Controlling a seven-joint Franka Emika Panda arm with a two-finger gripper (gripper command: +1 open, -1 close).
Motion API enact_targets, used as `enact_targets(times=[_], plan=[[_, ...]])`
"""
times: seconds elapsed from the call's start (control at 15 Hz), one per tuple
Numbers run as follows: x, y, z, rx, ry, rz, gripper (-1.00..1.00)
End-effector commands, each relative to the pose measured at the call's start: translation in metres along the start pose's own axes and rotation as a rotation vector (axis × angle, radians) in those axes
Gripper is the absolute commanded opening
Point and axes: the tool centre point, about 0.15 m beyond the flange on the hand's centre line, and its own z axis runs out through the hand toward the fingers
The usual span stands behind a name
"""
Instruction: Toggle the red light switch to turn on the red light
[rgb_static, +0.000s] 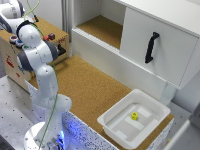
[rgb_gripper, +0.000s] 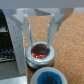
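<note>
The wrist view shows a round red switch (rgb_gripper: 40, 51) in a silver ring, set in a cork-topped surface. My gripper (rgb_gripper: 40, 46) is open, with one finger on either side of the red switch, just above it. Whether the fingers touch the ring cannot be told. Close beside the red switch sits a blue one (rgb_gripper: 50, 77) in its own silver ring. In the exterior view the arm bends toward the wooden box (rgb_static: 30, 65) at the exterior view's left, and the gripper (rgb_static: 60, 50) hangs at that box's edge. I cannot tell whether the red light is lit.
A white tray (rgb_static: 150, 127) with a small yellow object (rgb_static: 134, 116) stands at the front of the cork table (rgb_static: 90, 85). Behind it is a white cabinet with a black handle (rgb_static: 151, 47) and an open shelf (rgb_static: 102, 27).
</note>
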Motion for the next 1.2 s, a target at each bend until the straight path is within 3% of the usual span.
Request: enact_targets(times=[0.0, 0.53, 0.8, 1.13], plan=[[0.047, -0.01, 0.012, -0.054, -0.205, -0.014, -1.0], [0.032, -0.011, 0.045, -0.021, -0.249, 0.01, -1.0], [0.038, -0.003, 0.04, -0.06, -0.149, 0.089, -1.0], [0.035, -0.001, 0.029, -0.072, -0.149, 0.094, -1.0]])
